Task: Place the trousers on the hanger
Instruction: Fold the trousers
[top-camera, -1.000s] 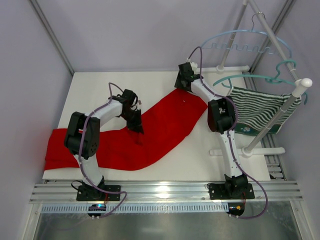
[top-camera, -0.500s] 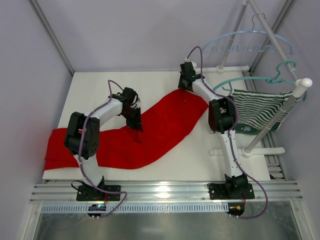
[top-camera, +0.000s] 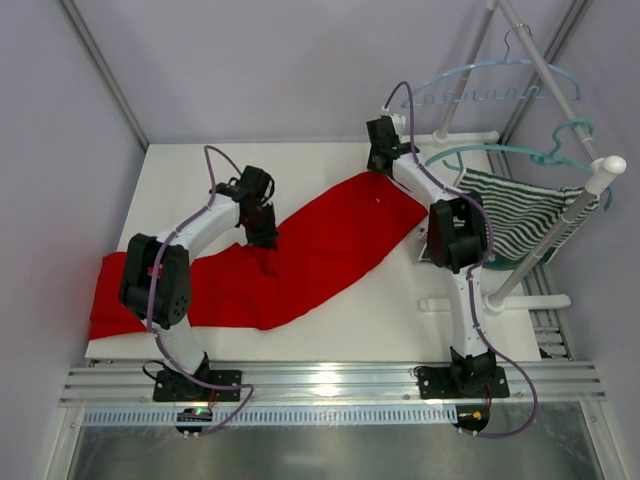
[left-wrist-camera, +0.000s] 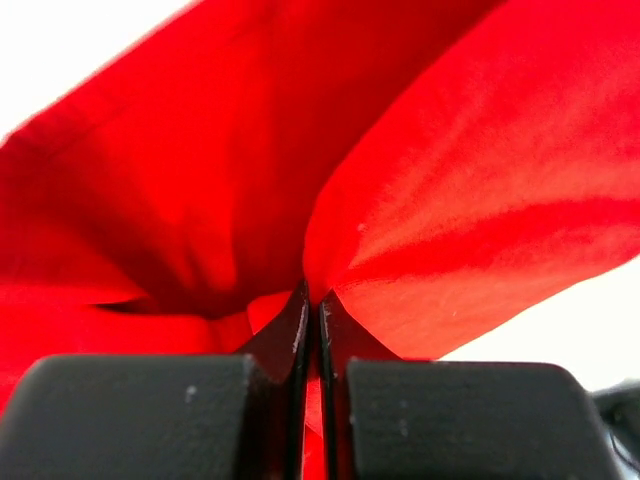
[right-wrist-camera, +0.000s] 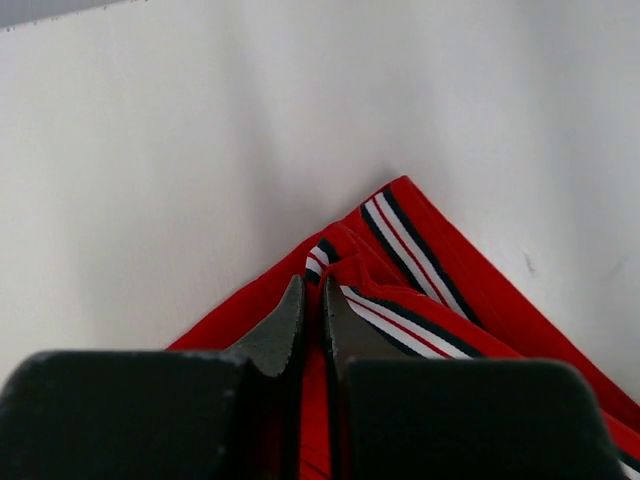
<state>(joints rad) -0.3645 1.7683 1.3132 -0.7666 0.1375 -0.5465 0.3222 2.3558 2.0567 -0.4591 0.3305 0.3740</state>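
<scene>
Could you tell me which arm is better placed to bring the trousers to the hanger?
Probably right: the right claw pinches the waistband of the bright red cloth trousers, nearest the thin pale blue plastic hanger.

L arm (top-camera: 197, 226): base near-left, elbow bent up over the left side, forearm reaching far & to the right, wrist tipped down. L gripper (top-camera: 263, 238) points down at mid-table, jaws fully together, a fold of the trousers (top-camera: 320, 250) pinched between the tips (left-wrist-camera: 311, 296).

R arm (top-camera: 462, 310): base near-right, upper link running straight far, elbow mid-right, forearm angled far-left. R gripper (top-camera: 378, 166) sits at the far edge, pointing down, jaws closed on the trousers' waistband corner (right-wrist-camera: 312, 292).
</scene>
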